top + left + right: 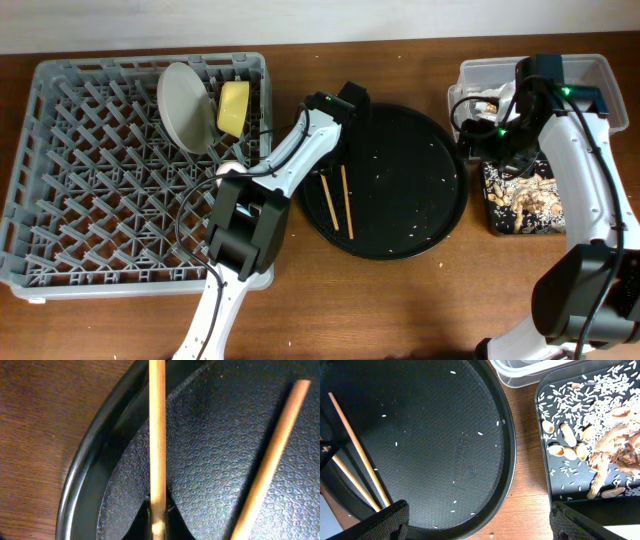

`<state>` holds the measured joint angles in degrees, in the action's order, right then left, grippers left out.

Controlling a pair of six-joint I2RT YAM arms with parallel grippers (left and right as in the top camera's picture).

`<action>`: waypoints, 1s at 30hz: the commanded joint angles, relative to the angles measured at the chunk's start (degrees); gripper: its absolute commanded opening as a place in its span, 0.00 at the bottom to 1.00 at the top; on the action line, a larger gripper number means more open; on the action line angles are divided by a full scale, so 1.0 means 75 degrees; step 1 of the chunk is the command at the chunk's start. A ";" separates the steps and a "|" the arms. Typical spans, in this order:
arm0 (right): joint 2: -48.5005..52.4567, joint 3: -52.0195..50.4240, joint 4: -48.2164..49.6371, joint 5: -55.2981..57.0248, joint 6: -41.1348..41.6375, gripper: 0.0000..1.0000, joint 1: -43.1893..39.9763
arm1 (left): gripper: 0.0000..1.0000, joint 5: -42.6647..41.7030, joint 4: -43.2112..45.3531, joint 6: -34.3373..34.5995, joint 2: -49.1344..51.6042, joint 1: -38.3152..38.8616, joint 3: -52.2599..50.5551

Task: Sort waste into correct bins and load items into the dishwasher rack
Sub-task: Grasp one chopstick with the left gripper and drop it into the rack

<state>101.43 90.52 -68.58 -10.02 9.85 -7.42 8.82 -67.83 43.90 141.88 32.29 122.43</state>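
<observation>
Two wooden chopsticks (338,202) lie on the left side of the large round black tray (400,140). My left gripper (325,172) is down on that tray, shut on the left chopstick (157,435) near its far end; the other chopstick (272,460) lies free beside it. The grey rack (90,200) holds the grey-green plate (183,105) and the yellow bowl (234,107) on edge at its back. My right gripper (477,510) hangs open and empty above the gap between the round tray and the shallow black tray (540,450). The cups are not clearly in view.
The shallow black tray (492,222) holds rice grains and nut shells (600,445). The clear tub (480,72) stands behind it with pale scraps inside; its corner shows in the right wrist view (530,372). Loose grains (455,480) dot the round tray.
</observation>
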 commanded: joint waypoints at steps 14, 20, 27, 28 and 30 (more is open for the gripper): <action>-0.0073 0.0000 0.0015 0.0017 -0.0079 0.91 -0.0012 | 0.01 -0.0609 -0.3856 -0.4951 -0.1530 -0.1402 0.3960; -0.0076 0.0000 0.0029 0.0017 -0.0079 0.91 -0.0012 | 0.01 0.0035 -0.3293 -0.4954 -0.3019 -0.3477 0.0338; -0.0073 0.0000 0.0035 0.0017 -0.0079 0.91 -0.0012 | 0.21 0.0041 -0.1361 -0.5441 -0.3016 -0.4039 -0.1737; -0.0073 0.0000 0.0032 0.0015 -0.0079 0.91 -0.0012 | 0.50 0.0157 -0.1352 -0.5438 -0.3019 -0.4036 -0.1734; -0.0073 0.0000 0.0032 0.0015 -0.0079 0.91 -0.0012 | 0.70 0.0262 -0.1364 -0.5438 -0.3019 -0.4036 -0.1731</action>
<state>101.43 90.52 -68.36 -10.02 9.82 -7.42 9.45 -78.15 3.86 119.61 2.17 109.71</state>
